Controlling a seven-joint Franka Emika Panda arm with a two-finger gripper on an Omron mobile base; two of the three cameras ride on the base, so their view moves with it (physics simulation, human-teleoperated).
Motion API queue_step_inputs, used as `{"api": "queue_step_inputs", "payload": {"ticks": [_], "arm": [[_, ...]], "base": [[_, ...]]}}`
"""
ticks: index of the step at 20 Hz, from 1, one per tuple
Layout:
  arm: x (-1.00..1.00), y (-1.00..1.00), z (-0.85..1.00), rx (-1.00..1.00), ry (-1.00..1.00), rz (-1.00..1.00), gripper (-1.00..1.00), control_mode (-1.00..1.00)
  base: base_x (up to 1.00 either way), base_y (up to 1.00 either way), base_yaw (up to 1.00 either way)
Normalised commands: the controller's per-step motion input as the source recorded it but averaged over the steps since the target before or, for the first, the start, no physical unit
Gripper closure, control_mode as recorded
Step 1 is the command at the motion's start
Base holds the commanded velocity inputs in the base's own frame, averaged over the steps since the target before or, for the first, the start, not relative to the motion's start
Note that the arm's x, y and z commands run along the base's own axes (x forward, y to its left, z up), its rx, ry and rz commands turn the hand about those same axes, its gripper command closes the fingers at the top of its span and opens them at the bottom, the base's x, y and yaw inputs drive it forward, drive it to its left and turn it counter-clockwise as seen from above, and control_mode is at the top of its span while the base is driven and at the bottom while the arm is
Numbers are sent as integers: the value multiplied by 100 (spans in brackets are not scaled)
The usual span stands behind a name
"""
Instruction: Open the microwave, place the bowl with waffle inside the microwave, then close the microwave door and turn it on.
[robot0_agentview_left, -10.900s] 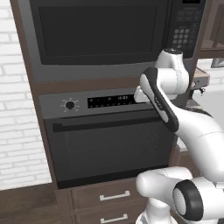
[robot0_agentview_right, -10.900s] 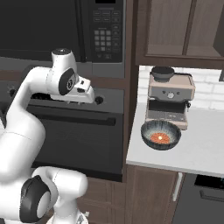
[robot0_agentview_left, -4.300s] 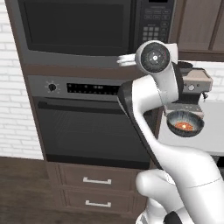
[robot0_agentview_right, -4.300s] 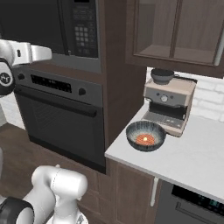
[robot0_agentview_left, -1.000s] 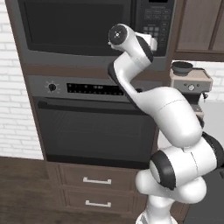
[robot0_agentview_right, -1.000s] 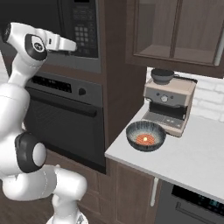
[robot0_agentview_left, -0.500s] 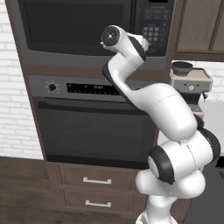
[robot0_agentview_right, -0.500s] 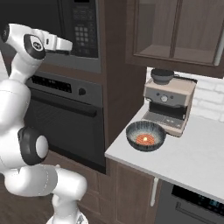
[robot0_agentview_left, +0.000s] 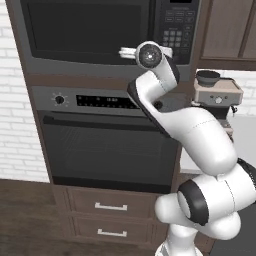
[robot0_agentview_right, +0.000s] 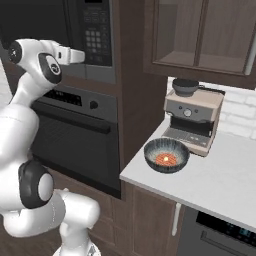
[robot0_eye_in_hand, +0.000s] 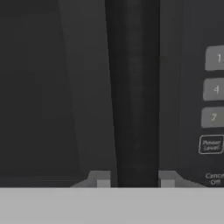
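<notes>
A dark-wood kitchen wall holds the microwave above an oven; its door is shut. The gripper is at the door's handle, one fingertip on each side of the dark bar, open around it, just left of the keypad. Right of the microwave, the bowl sits on the bench in front of the espresso machine.
</notes>
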Motion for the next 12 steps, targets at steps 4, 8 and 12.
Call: {"api": "queue_step_inputs", "payload": {"ticks": [4,8,12], "arm": [[42,95,-42,1,-8,48,100,-100],[5,100,-2,0,10,48,100,-100],[-3,100,0,-4,26,46,100,-100]], "base": [[0,0,0],[0,0,0],[0,0,0]]}}
